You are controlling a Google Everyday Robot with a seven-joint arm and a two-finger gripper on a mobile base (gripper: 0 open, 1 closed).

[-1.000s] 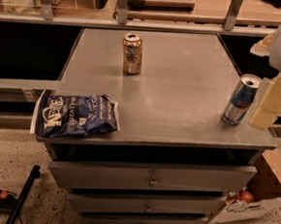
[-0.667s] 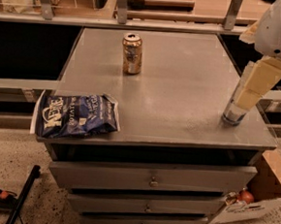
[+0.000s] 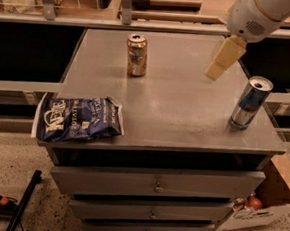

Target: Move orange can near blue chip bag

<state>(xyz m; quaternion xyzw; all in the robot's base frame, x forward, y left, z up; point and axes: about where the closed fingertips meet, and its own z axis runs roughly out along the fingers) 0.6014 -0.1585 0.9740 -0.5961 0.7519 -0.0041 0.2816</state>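
The grey table (image 3: 176,105) holds the orange can (image 3: 136,55) well apart from the blue chip bag (image 3: 79,119). The gripper (image 3: 216,68), its spread impossible to tell, hovers to the can's right. It should grasp mid-can, squarely.

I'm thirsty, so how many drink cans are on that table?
2. The orange can stands at the back, left of centre; the blue-and-silver can stands near the right edge. The gripper hangs above the tabletop between them.

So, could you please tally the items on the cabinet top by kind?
Cans: 2, the orange can and the blue-and-silver can.
Chip bags: 1, the blue chip bag.
Total: 3.
The gripper hangs above the cabinet top, nearer the blue-and-silver can.
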